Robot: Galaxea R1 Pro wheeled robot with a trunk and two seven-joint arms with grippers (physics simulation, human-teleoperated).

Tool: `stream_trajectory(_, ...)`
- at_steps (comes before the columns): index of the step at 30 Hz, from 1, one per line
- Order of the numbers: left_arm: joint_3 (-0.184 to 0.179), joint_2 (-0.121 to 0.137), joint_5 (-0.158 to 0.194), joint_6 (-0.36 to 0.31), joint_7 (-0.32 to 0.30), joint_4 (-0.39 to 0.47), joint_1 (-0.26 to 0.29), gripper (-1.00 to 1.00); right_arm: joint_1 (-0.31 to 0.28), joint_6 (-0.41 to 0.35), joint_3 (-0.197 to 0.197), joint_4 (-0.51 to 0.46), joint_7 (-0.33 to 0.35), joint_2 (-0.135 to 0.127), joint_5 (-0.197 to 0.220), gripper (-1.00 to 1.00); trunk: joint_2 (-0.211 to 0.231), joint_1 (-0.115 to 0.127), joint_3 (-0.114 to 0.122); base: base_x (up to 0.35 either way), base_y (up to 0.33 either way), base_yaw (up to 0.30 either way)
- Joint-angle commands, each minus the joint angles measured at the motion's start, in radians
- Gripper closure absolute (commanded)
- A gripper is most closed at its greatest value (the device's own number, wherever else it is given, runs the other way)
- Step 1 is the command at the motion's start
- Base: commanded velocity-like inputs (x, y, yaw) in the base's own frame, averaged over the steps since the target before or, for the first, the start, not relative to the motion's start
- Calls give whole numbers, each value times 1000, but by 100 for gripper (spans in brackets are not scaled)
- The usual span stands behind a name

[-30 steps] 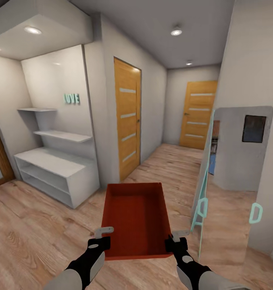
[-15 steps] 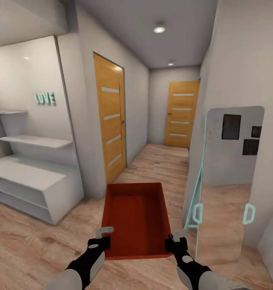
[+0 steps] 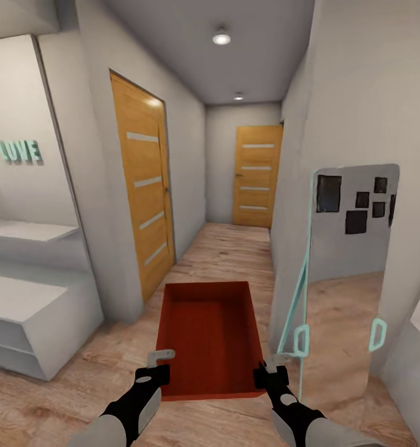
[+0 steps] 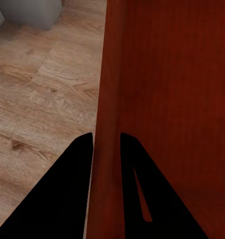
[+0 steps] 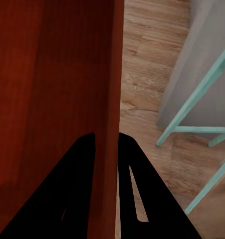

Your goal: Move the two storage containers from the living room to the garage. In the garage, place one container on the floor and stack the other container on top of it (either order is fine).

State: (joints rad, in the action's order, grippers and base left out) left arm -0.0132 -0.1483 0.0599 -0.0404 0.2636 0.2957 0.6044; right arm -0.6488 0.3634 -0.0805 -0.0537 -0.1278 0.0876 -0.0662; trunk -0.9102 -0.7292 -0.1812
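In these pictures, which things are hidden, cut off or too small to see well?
- Head view: the underside of the orange-red open-top storage container, hidden by its own walls.
- Head view: the white shelf unit, cut by the picture's edge.
- Left wrist view: the left end effector clamps the container wall; the far rim is cut off.
- Right wrist view: the teal-framed mirror, partly cut off.

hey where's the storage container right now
The storage container is low and centre in the head view, carried over the wood floor between the left gripper and right gripper, beside the mirror.
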Motion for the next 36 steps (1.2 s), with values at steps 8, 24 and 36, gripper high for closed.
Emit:
stream_trajectory(8, 6, 7, -5, -6, 13, 2, 0, 100, -2, 5, 34, 0, -16, 0, 10, 100, -1, -1, -1, 322, 167, -17)
stream_trajectory(24, 6, 7, -5, -6, 13, 2, 0, 100, -2, 5, 34, 0, -16, 0, 11, 100, -1, -1, -1, 322, 167, 0)
stream_trajectory(36, 6, 7, -5, -6, 13, 2, 0, 100, -2, 5, 34, 0, -17, 1, 9, 100, -1, -1, -1, 322, 167, -162)
